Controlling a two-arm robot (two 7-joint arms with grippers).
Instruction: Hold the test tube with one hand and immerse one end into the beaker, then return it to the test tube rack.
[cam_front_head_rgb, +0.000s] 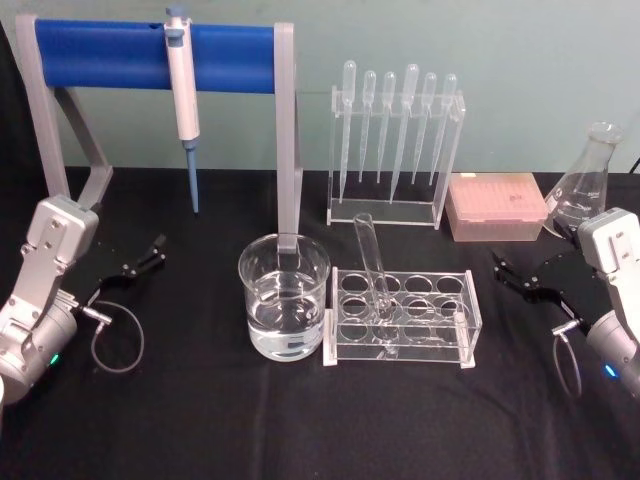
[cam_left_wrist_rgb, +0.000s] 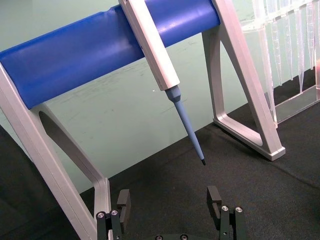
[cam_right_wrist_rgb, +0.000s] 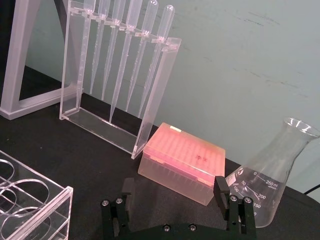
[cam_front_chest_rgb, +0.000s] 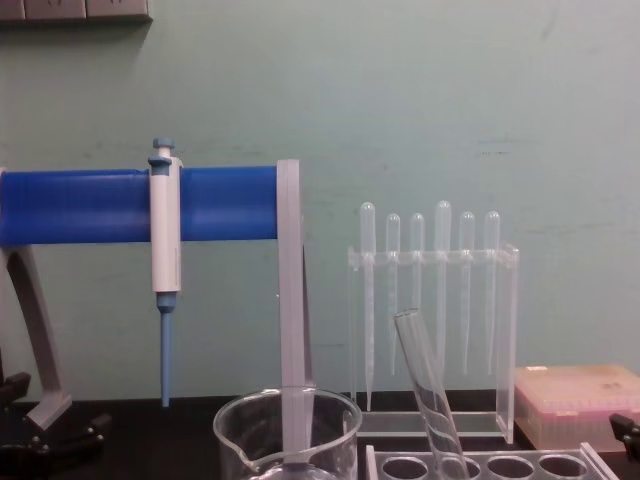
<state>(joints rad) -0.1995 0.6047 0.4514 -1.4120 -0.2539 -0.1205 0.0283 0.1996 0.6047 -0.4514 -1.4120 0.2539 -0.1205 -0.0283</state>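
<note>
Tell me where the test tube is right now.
In the head view the test tube leans in the clear rack near its left end, mid-table, just right of the beaker.

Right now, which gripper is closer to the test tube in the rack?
Right. The right gripper sits just off the right end of the rack, a short way from the test tube; the left gripper sits far left, beyond the beaker.

Test tube (cam_front_head_rgb: 373, 268) in rack (cam_front_head_rgb: 402, 318), right of beaker (cam_front_head_rgb: 284, 296)
</note>
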